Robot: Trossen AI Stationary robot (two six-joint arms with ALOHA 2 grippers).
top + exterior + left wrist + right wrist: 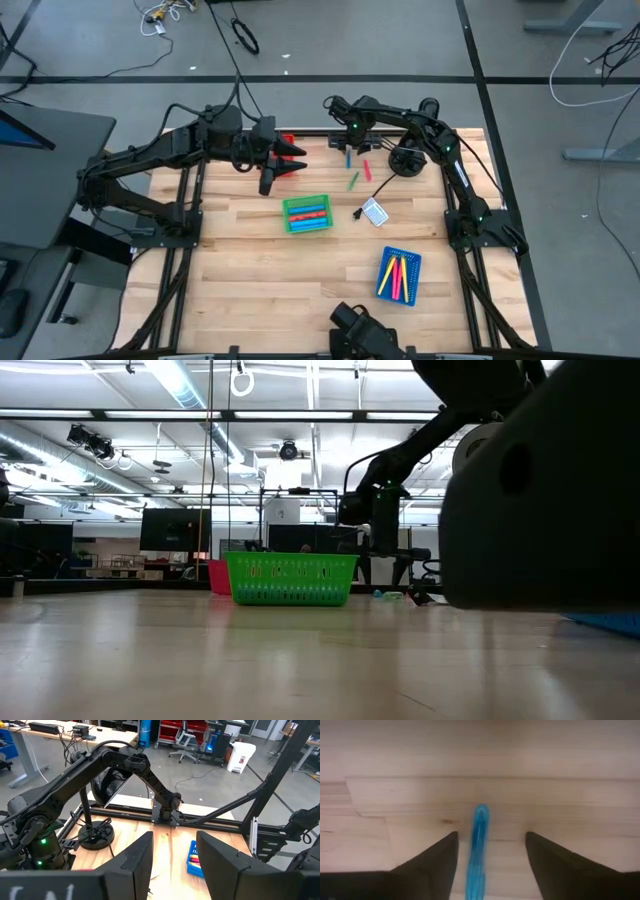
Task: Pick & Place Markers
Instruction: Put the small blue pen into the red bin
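Observation:
A blue marker (479, 845) lies flat on the wood, and my right gripper (490, 836) hovers low over it, open, one finger on each side and neither touching. In the high view this gripper (349, 146) points down near the table's far edge, above the blue marker (348, 158). A red marker (367, 167) and a green marker (353, 180) lie close by. My left gripper (297, 160) is open and held in the air beside the red tray (288, 139). In its wrist view the left gripper (172, 862) holds nothing.
A green tray (306, 213) holding markers sits mid-table. A blue tray (399, 275) with yellow and pink markers sits toward the near right. A white-and-blue card (375, 212) lies between them. A black cable and round base (404, 160) lie right of the loose markers.

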